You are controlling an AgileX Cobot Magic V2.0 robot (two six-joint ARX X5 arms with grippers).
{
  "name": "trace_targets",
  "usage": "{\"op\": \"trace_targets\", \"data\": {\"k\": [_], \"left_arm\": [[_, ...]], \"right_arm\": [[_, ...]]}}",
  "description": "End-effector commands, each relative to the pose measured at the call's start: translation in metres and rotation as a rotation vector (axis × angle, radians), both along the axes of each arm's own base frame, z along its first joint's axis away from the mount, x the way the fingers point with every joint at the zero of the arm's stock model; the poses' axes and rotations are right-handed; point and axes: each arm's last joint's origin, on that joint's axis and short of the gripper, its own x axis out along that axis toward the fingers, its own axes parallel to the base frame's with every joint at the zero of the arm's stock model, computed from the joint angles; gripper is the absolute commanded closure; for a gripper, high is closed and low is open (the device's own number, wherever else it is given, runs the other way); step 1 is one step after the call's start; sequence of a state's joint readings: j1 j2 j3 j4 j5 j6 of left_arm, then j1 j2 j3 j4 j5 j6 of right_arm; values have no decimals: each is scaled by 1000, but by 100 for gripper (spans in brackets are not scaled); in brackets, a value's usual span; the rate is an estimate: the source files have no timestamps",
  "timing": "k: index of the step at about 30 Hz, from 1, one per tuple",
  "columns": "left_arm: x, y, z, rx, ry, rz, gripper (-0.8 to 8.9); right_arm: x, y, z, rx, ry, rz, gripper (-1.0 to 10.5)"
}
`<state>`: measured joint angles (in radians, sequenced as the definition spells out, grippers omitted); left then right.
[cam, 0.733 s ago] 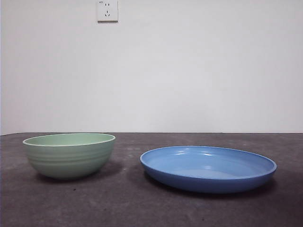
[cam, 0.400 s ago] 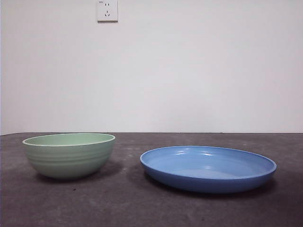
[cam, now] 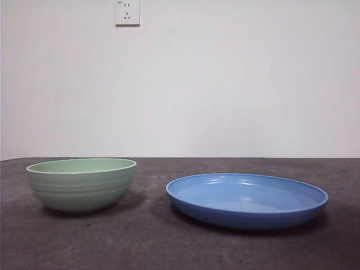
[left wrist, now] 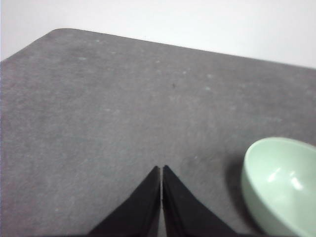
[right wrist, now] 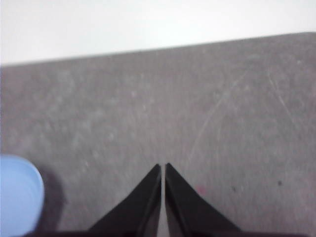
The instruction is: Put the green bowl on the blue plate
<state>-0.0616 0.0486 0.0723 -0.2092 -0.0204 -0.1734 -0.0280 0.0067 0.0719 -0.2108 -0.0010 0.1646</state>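
Observation:
The green bowl [cam: 82,184] stands upright on the dark table at the left in the front view; part of it shows in the left wrist view [left wrist: 280,185]. The blue plate [cam: 246,200] lies flat to its right, apart from it; its edge shows in the right wrist view [right wrist: 17,195]. My left gripper [left wrist: 161,169] is shut and empty above bare table beside the bowl. My right gripper [right wrist: 163,167] is shut and empty above bare table beside the plate. Neither arm shows in the front view.
The dark grey table [cam: 180,247] runs back to a white wall with a power socket [cam: 127,12] high up. The table's rounded corner [left wrist: 59,32] shows in the left wrist view.

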Motion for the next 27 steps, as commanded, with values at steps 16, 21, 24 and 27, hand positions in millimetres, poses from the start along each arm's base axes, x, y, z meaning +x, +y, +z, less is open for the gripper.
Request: {"op": "trace_targets", "data": {"k": [16,21,24,27], "left_arm": [[2,-3,137,-93,-77,-59,804],[6,-9,169,-119,7,-236,804],[10,-12,183,-140,83,-317,804],[15,-14,193,-154,168,-361,804]], "right_arm": [[-11,7,88,208,55,181,938],[-6,11,113,233,118,315,938],[-2,13,128,244,146,405,938],[2,15,142,229,172,476,938]]}}
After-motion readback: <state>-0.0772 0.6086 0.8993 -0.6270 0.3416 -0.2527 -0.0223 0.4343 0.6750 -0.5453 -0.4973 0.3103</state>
